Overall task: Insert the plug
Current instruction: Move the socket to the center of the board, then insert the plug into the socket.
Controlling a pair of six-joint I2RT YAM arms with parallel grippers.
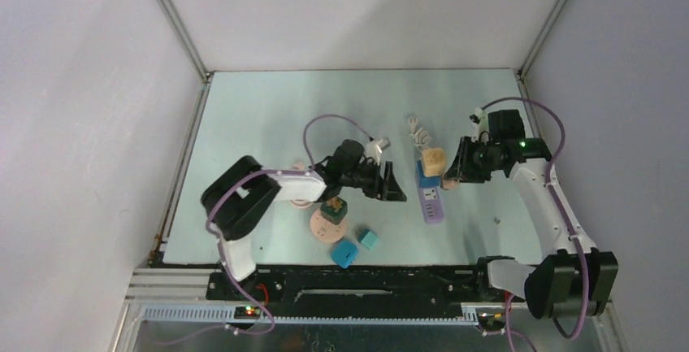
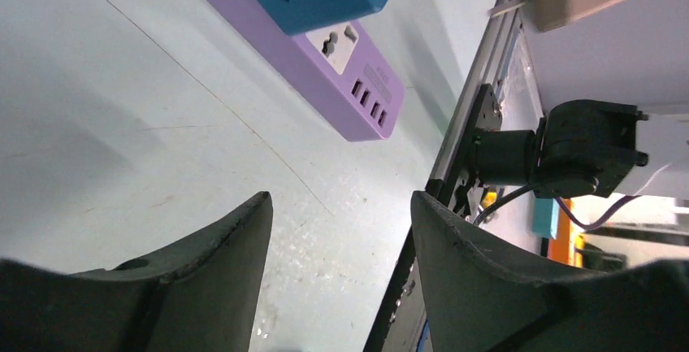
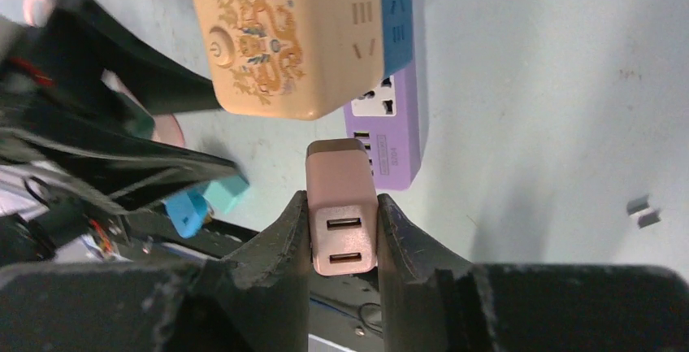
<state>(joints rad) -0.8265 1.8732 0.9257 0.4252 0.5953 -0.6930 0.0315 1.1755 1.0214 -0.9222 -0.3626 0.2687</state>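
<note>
My right gripper (image 3: 343, 202) is shut on a pink plug (image 3: 341, 175), a charger block whose two USB ports face the wrist camera. Just beyond it lies the purple power strip (image 3: 388, 136), with a free socket showing. A blue adapter (image 3: 396, 19) sits on the strip, and a beige cube adapter (image 3: 284, 39) sits on top of that. In the top view the right gripper (image 1: 449, 180) hovers at the strip's (image 1: 431, 203) right side. My left gripper (image 1: 392, 184) stands open and empty to the left of the strip (image 2: 345, 71), its fingers (image 2: 219, 262) low over the table.
A pink disc (image 1: 318, 227) carrying a green block (image 1: 333, 208) lies near the front, with two blue cubes (image 1: 345, 253) (image 1: 369, 239) beside it. A white cable piece (image 1: 418, 131) lies behind the strip. A small grey bit (image 3: 642, 210) lies on the table to the right.
</note>
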